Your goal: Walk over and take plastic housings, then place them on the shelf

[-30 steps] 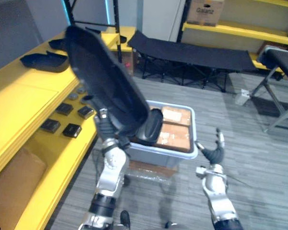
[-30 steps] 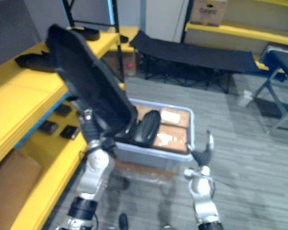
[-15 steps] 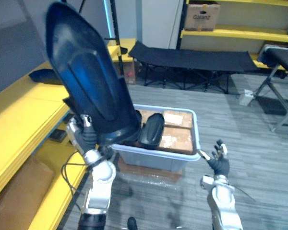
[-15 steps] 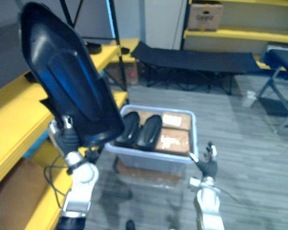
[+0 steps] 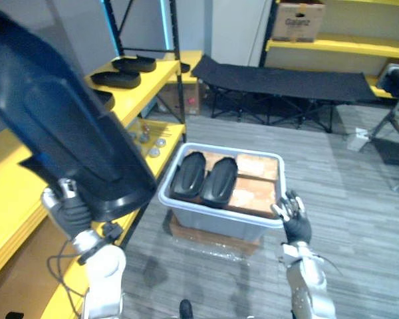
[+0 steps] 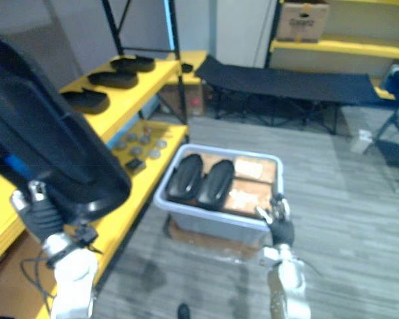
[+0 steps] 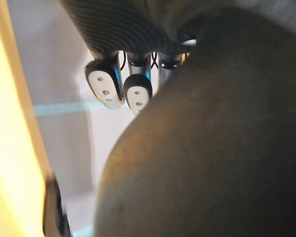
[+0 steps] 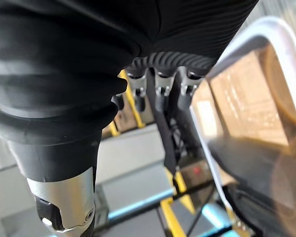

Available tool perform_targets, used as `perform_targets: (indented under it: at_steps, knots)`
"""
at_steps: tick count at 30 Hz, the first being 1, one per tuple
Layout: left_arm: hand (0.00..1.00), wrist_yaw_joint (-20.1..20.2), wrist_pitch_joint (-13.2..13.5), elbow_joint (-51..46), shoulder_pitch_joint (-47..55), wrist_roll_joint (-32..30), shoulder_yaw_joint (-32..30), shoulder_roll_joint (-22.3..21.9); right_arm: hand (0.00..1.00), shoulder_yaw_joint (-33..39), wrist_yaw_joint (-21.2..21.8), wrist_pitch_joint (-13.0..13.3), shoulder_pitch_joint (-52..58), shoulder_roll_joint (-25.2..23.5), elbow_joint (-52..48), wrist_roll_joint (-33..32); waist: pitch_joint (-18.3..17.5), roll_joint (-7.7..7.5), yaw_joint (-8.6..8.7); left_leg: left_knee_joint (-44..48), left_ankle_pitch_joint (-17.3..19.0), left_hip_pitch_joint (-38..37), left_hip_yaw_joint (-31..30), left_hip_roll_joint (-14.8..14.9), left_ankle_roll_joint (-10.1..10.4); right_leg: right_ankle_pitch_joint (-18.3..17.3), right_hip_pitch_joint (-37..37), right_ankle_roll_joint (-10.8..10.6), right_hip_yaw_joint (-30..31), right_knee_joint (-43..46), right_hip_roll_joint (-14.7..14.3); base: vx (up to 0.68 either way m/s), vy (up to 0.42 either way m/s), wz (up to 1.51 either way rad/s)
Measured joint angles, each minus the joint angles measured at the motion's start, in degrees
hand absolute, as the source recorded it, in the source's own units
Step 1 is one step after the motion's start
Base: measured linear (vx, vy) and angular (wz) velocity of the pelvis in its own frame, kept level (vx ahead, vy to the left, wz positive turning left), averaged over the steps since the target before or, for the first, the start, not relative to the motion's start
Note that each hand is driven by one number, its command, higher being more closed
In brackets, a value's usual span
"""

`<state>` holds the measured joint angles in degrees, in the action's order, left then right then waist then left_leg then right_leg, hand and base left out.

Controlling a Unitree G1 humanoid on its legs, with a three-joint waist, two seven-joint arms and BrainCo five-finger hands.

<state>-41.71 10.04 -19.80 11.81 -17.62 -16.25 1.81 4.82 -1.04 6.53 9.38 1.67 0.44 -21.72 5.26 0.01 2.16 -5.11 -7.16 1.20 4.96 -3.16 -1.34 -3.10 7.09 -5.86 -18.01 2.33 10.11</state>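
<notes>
While the left hand (image 5: 71, 212) clamps its fingers on a big black housing (image 5: 60, 133) raised beside the yellow shelf (image 5: 153, 80), two housings (image 5: 188, 174) lie in the bin (image 5: 216, 226); the right hand (image 5: 296, 224), fingers spread, hovers beside its corner.

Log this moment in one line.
left hand: grips black housing | right hand: open beside grey bin | yellow shelf: placement pending

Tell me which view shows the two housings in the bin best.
The left eye view: both housings lie side by side in the bin, unobstructed. The right eye view matches it. The right wrist view catches the bin's rim close up, with a dark shape that may be one.
</notes>
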Motion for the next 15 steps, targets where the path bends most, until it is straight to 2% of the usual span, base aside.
perform_targets:
  at_steps: [3,4,6,7,9,10,15]
  knots:
    - [1.00,-1.65,-0.01,-0.57,2.07,1.55,-4.28,-0.04,0.00,-0.37,1.06,0.00,-1.67,0.06,0.01,-0.13,-0.01,-0.01,-1.65,0.01,-0.04,-0.04,-2.08,-0.48,0.05,-0.70,1.00,0.02,-2.37,0.05,0.20,0.04,-0.028,0.44]
    - [1.00,-2.80,-0.02,-1.22,3.06,1.55,-6.33,-0.10,0.00,-0.64,1.43,0.00,-2.92,0.18,0.06,-0.56,-0.01,-0.01,-2.98,0.02,-0.10,0.21,-3.07,-0.67,0.12,-1.16,1.17,0.09,-3.30,0.16,0.25,0.05,-0.043,0.48]
    - [1.00,-3.84,-0.01,-2.70,4.69,1.55,-9.65,-0.16,0.00,-1.30,1.42,0.00,-5.03,0.43,0.26,-1.46,-0.04,-0.11,-4.31,0.04,-0.38,0.92,-5.10,-1.05,0.34,-1.65,1.59,0.09,-5.48,0.33,0.23,0.06,-0.055,0.63]
    - [1.00,-4.76,-0.03,-3.38,6.15,1.59,-12.16,-0.55,0.00,-1.63,1.42,0.00,-7.22,0.87,1.69,-2.26,0.04,-0.19,-5.77,0.06,-0.54,0.89,-7.33,-1.63,0.22,-2.11,2.79,0.30,-7.55,0.55,0.24,0.07,-0.052,0.67]
    - [1.00,-4.84,-0.04,-4.00,7.08,1.61,-13.40,-1.28,0.00,-1.67,1.41,0.00,-8.56,0.94,2.94,-2.28,0.04,-0.23,-6.73,0.08,-0.66,0.91,-8.79,-2.00,0.12,-2.57,3.36,0.51,-8.88,0.85,0.31,0.05,-0.042,0.56]
    - [1.00,-4.78,-0.04,-4.32,7.86,1.87,-14.44,-2.33,0.00,-1.69,1.41,-0.01,-9.61,1.11,3.79,-2.29,0.15,-0.26,-8.01,0.12,-0.75,0.97,-9.70,-2.18,0.08,-3.12,3.57,1.15,-9.05,1.25,0.29,0.05,-0.045,0.53]
    - [1.00,-2.39,0.23,-4.47,11.98,7.16,-17.29,-6.14,0.00,-3.91,1.49,-0.10,-12.38,1.19,5.24,-2.23,0.77,-1.30,-11.34,0.31,-1.15,0.94,-13.33,-3.06,0.05,-5.04,5.00,0.96,-12.29,2.45,0.46,0.03,-0.039,0.39]
